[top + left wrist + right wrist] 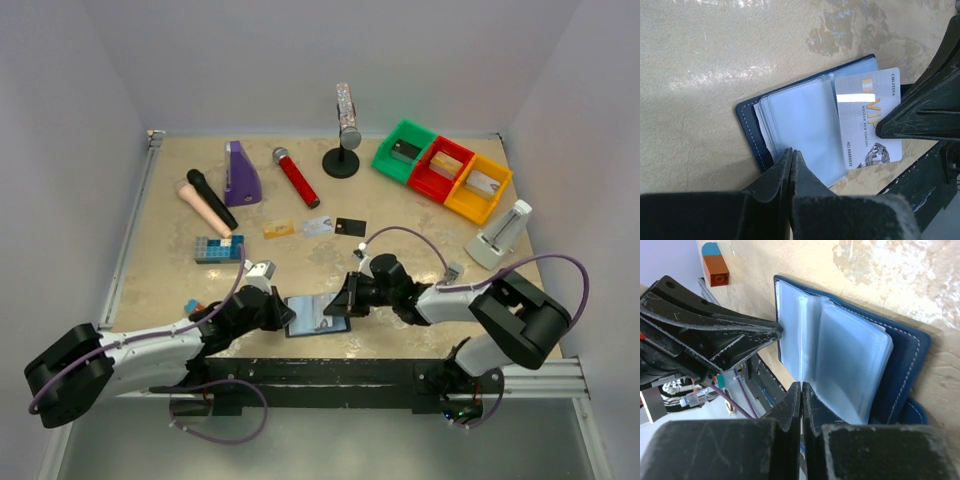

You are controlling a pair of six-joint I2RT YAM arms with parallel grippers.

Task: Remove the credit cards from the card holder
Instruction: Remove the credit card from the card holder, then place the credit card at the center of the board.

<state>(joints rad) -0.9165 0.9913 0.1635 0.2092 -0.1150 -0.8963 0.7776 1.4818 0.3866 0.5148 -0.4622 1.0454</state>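
Plainly, the card holder [800, 125] lies open, silvery card [865, 112] protruding.

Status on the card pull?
Left end effector shut, tips on open card holder. Right end effector shut on silvery card, partly out of its sleeve. Nothing blocking the pull.

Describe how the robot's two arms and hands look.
Both arms are alike: the left arm and right arm have pale grey-white links between bulky black joint housings. A thin purple cable loops along each. The left hand and right hand have black wedge-shaped fingers tapering to narrow tips, scuffed with pale scratches.
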